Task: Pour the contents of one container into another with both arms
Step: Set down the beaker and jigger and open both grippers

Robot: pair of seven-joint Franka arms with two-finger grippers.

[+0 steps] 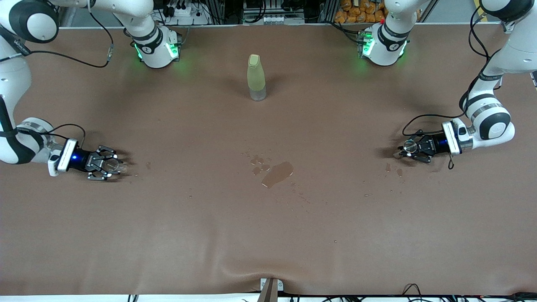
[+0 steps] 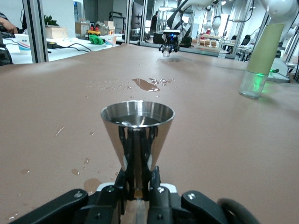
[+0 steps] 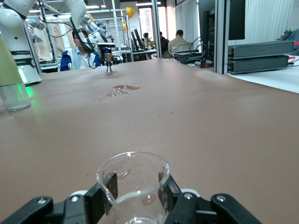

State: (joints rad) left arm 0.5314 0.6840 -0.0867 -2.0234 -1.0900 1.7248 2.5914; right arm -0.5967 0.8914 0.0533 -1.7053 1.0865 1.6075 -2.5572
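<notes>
Brown table (image 1: 268,235) with puddle (image 1: 277,174), left gripper (image 1: 406,150) fingers clamping silver cup (image 2: 137,135), right gripper (image 1: 110,164) clamping glass cup (image 3: 133,189)

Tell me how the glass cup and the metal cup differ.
The glass cup is transparent and round-walled; the metal cup is shiny silver and tapers to a narrow base. The right gripper holds the glass cup, the left gripper the metal cup. Both stand upright at the table's two ends.

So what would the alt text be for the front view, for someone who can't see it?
Two white robot arms sit low at each end of a brown table: the left gripper grips a silver metal cup, the right gripper a clear glass cup. A puddle lies mid-table, nearer the camera than a yellow-green bottle.
</notes>
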